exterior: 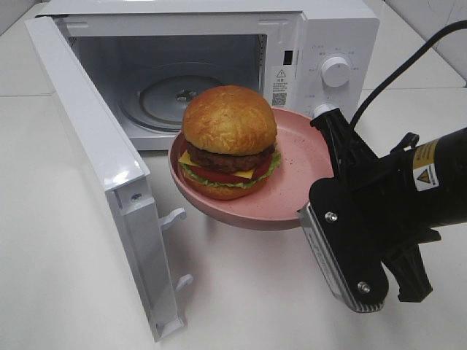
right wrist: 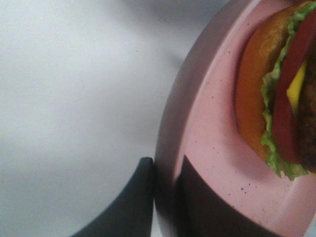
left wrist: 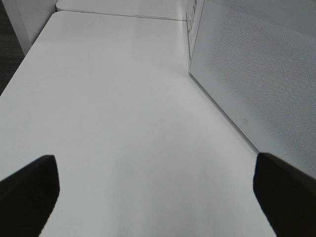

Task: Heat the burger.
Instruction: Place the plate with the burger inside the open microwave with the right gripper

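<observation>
Gripping the pink plate [exterior: 295, 200], right tool [right wrist: 167, 172]; glossy domed burger [exterior: 229, 142] upright; left tool [left wrist: 158, 192] wide.

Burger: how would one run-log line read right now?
burger: on pink plate, raised before open microwave | right tool: shut on plate rim | left tool: open, empty

I look down on a plain white worktop [exterior: 66, 292], matte and evenly lit, with only soft, faint shadows across it. A second white table [left wrist: 118, 6] sits just beyond its rounded corner, across a thin seam. Dark floor [left wrist: 7, 52] shows alongside.
</observation>
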`<state>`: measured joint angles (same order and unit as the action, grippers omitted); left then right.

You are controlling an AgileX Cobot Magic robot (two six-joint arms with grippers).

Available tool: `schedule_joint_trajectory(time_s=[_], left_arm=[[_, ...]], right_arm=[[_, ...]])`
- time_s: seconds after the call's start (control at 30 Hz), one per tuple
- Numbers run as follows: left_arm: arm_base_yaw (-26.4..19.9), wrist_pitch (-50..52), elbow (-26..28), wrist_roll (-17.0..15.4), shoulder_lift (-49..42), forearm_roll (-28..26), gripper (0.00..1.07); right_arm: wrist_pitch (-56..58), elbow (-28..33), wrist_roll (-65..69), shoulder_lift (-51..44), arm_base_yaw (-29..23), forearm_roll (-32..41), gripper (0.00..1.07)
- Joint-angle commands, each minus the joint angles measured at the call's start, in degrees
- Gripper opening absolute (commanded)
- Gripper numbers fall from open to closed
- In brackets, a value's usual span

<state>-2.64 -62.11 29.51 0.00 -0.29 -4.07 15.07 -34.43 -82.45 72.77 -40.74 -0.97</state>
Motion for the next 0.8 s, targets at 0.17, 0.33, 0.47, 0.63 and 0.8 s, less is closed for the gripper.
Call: schedule_joint_trajectory(time_s=[0.17,0.33,0.47,0.63,0.8], left_arm=[[0.06,0.97,-0.06,-0.74,-0.74,-0.17,1.00],[0.06,0.97,-0.06,-0.74,-0.74,-0.17,1.00],[0.06,0.97,-0.06,-0.74,-0.74,-0.17,1.00],[0.06,0.97,-0.06,-0.74,-0.74,-0.17,1.00],[0.06,0.97,-0.06,-0.74,-0.74,-0.17,1.00]], right_arm=[[-4.18,-2.98,-5.16,2.06,0.29,4.98,0.03],[-4.13,-5.56,-5.21,4.70,1.03,5.10,0.02],[-3.95,-7.91,-5.21,7.33,2.98,5.10,0.02],[-3.78,-10.08,-5.39,9.80,3.61,5.10,0.02],[-4.01,-11.75,-8.19,11.86,3.61,5.33,0.02]])
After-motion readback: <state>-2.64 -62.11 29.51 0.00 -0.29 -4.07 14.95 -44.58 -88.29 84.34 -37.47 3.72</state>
